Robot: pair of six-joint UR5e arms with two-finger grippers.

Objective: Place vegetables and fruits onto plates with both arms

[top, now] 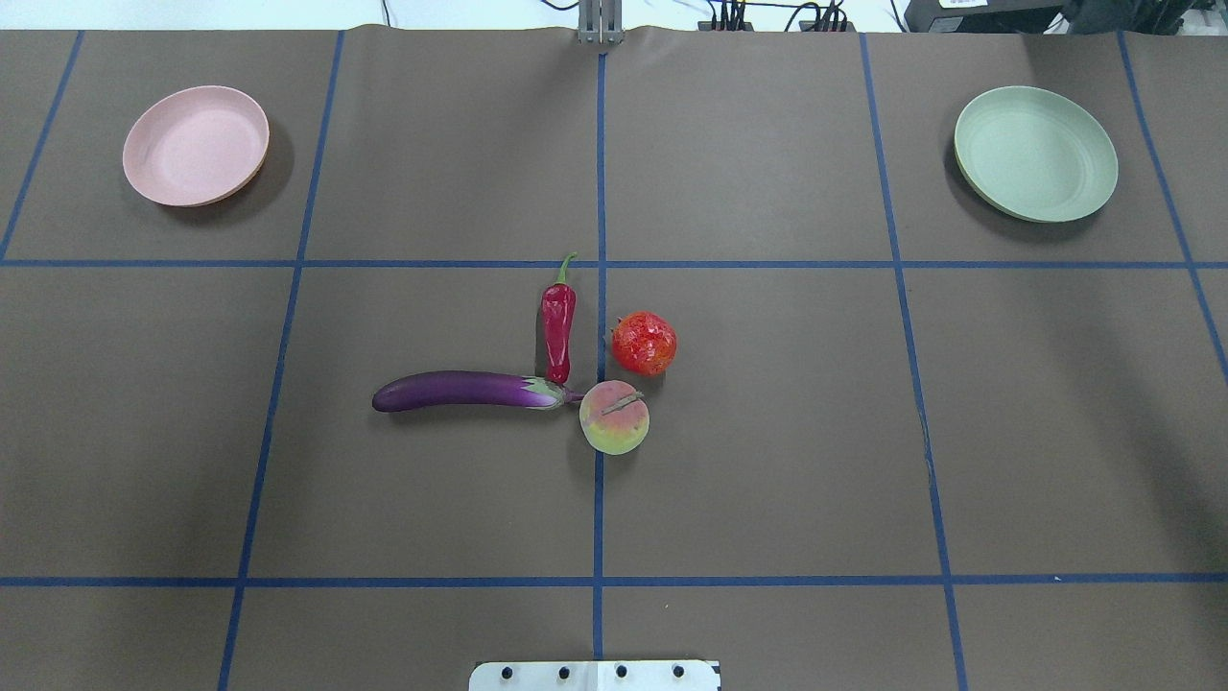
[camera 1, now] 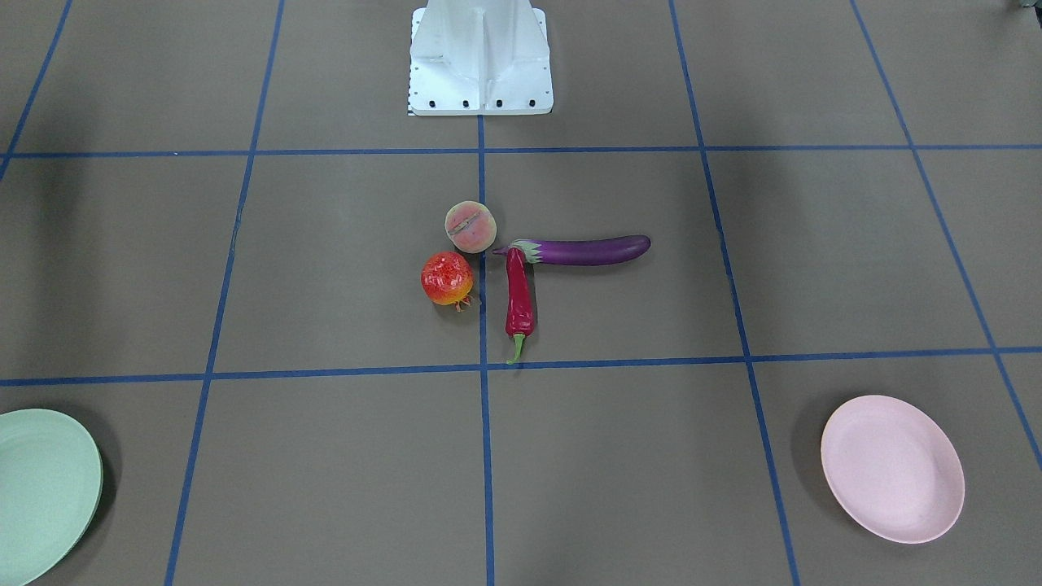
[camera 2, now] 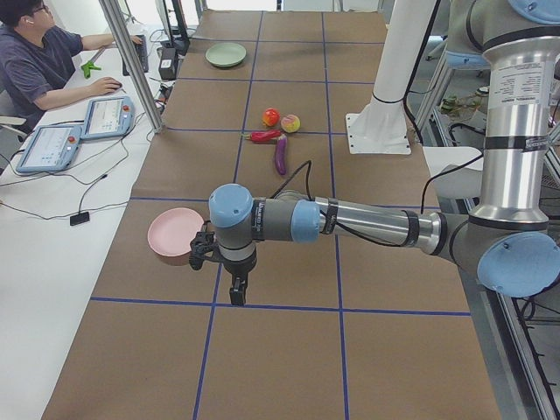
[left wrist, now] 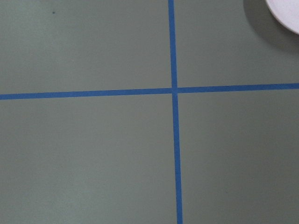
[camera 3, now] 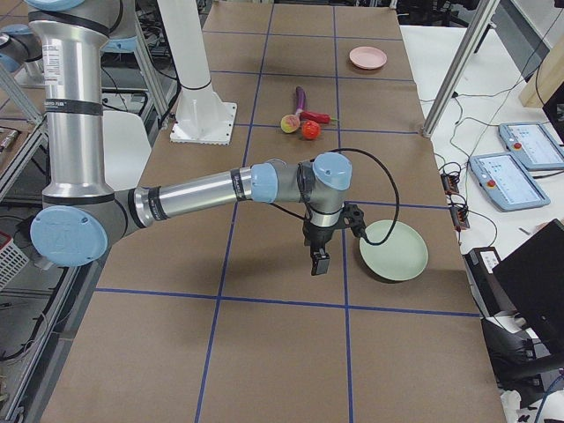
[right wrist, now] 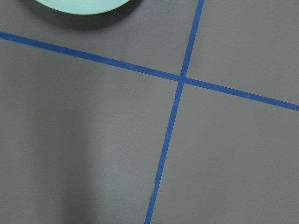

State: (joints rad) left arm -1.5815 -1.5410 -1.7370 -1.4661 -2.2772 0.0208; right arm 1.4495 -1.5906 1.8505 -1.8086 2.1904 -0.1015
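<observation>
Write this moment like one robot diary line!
eggplant, chili pepper, pomegranate, peach: bunched mid-table | pink plate, green plate: empty | left arm, right arm: beside plates

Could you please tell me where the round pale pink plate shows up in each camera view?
Front-facing: round pale pink plate lower right.
Overhead: upper left.
Exterior left: left of centre.
Exterior right: top, far end.
Left wrist: top-right corner sliver.
Right wrist: absent.
Landmark: white pedestal base, four exterior views.

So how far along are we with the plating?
Nothing done: pink plate and green plate are bare. Nothing in hand: left hand and right hand hang beside the plates. To do: eggplant, chili, pomegranate and peach, all clustered mid-table.
</observation>
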